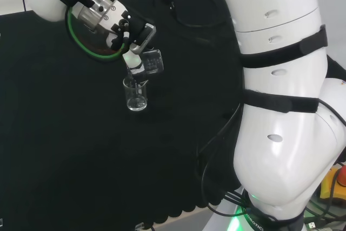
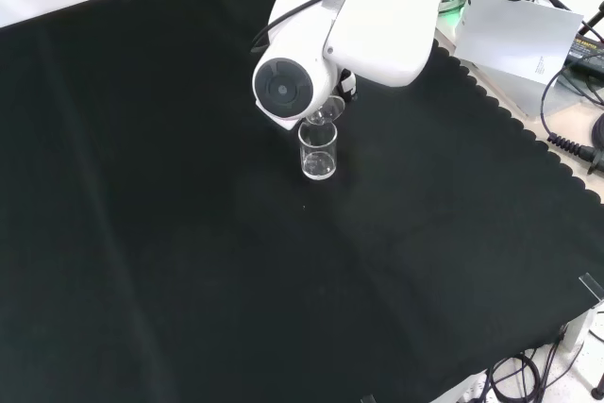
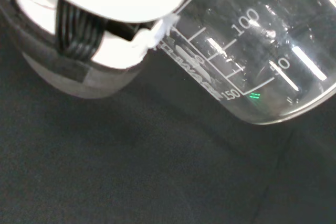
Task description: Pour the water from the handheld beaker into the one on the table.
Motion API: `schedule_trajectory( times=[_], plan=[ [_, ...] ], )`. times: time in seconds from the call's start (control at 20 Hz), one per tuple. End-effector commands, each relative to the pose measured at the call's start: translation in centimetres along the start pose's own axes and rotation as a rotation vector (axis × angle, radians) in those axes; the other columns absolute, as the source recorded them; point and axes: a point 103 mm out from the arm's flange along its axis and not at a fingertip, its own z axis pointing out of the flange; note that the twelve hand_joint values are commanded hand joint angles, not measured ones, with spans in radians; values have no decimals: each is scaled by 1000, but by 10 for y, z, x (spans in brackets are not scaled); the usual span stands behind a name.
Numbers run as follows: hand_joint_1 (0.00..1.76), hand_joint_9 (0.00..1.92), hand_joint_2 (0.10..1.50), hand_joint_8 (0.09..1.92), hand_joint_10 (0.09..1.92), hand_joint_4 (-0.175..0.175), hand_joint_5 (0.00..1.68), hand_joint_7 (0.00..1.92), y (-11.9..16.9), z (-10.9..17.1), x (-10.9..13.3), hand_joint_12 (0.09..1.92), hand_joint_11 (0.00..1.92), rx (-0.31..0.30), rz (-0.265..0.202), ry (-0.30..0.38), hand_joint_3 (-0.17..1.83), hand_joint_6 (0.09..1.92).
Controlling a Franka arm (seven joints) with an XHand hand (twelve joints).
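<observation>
Head view, upper centre: hand (image 1: 132, 33) curled round tilted glass beaker (image 1: 152, 61), its lip over the upright beaker on the bench (image 1: 135, 94). Front view: black cloth (image 2: 170, 261) bare all round the standing beaker; scalloped edge far right.

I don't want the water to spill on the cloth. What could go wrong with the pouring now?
1. The hand holds the tilted beaker with its lip just over the rim of the standing beaker. That opening is narrow, so if the lip drifts sideways, water may land on the black cloth.
2. The two glasses look very close in the front view. A bump might tip the standing beaker over.
</observation>
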Motion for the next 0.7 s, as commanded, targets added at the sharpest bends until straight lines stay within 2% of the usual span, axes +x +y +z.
schedule_trajectory(
  times=[0.05,0.55,0.7],
  plan=[
    [1307,1549,612,839,722,-175,1179,1240,0,0,1,883,1253,3,1,-4,790,866],
    [1307,1549,611,838,722,-175,1179,1240,-2,2,-4,881,1255,-33,-23,25,792,866],
    [1307,1549,611,838,722,-175,1179,1240,-6,3,-7,881,1256,-76,-43,55,792,866]
  ],
)
